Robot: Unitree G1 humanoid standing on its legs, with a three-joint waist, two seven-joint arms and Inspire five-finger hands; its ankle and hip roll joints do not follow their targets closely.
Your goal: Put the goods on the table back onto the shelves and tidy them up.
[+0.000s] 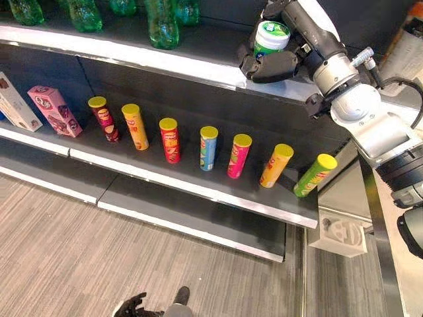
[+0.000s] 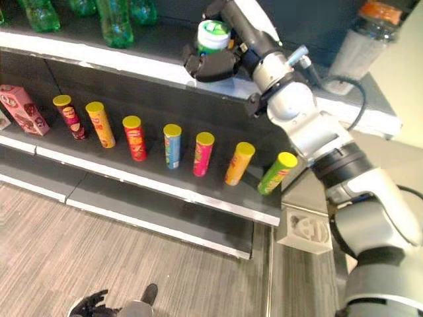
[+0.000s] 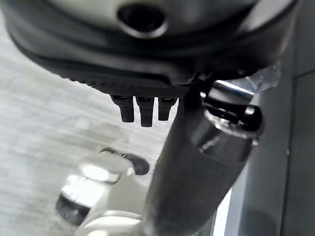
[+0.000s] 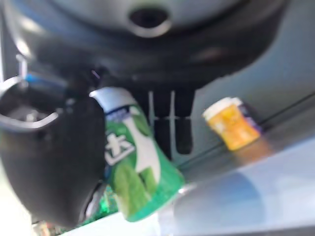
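Green tub (image 1: 271, 36) sits in our right hand (image 1: 271, 65), fingers curled round it over the top shelf (image 1: 198, 66), not yet released; left hand (image 1: 129, 306) hangs relaxed.

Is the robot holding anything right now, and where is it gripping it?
The right robot hand grips a small green-and-white tub round its sides, at the upper shelf. The left robot hand hangs low over the floor, holding nothing.
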